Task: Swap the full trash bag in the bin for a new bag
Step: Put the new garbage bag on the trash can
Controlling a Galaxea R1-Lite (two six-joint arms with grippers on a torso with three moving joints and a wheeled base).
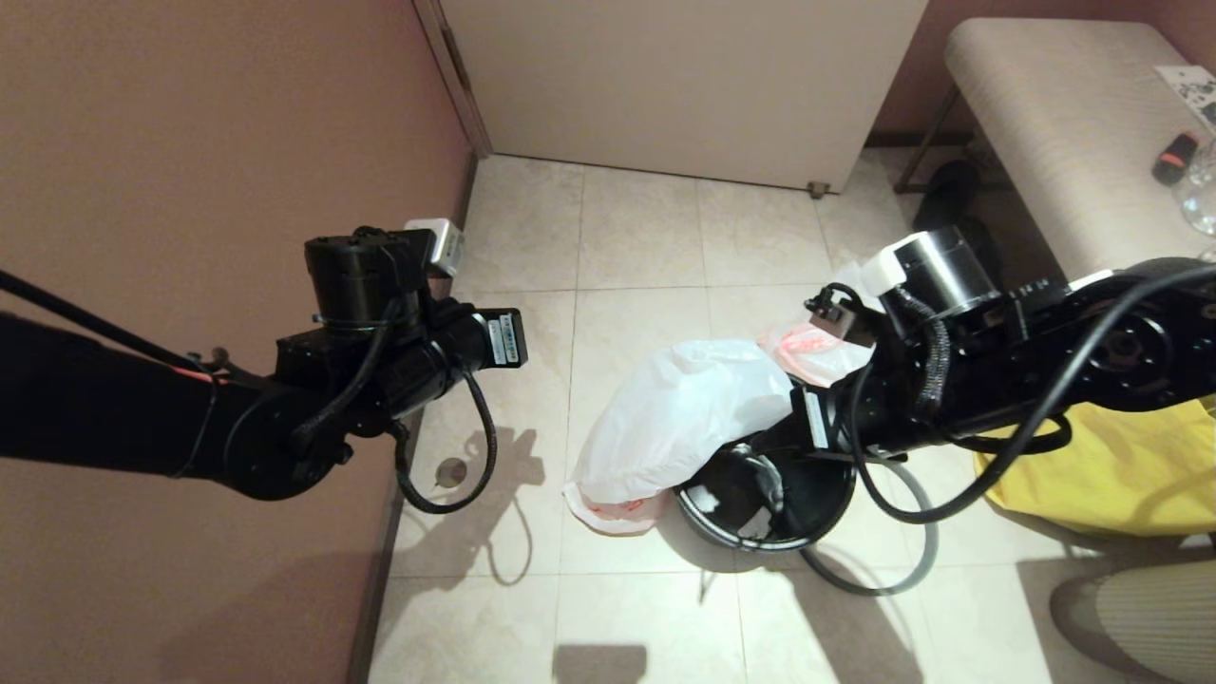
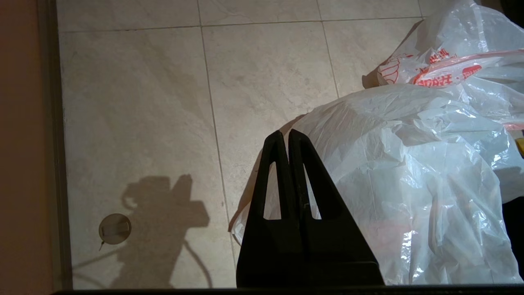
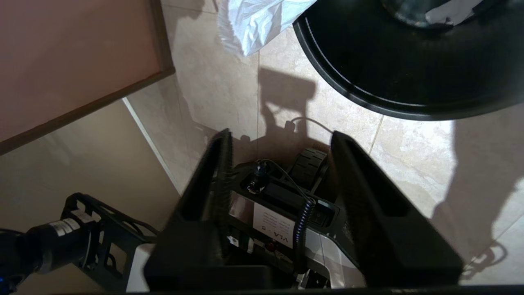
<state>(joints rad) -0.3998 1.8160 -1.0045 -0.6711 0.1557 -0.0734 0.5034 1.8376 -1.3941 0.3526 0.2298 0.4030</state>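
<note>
The bin [image 1: 817, 503] is a small black bucket on the tiled floor, shiny inside, also in the right wrist view [image 3: 409, 73]. A limp white bag showing only plastic, the new bag [image 1: 674, 418], hangs over the bin's left side; its pink hem touches the floor. Behind it a second white bag with red print [image 1: 822, 350] is partly hidden by my right arm, so its contents are unseen. My left gripper [image 2: 285, 135] hangs shut and empty over the new bag's [image 2: 409, 164] edge. My right gripper [image 3: 280, 137] stands open and empty near the bin's rim.
The grey hoop [image 1: 926, 556] lies on the floor at the bin's right. A big yellow bag [image 1: 1121, 465] sits further right, below a padded bench [image 1: 1054, 123]. A brown wall [image 1: 190, 142] runs along the left, with a floor drain [image 1: 451, 470] beside it.
</note>
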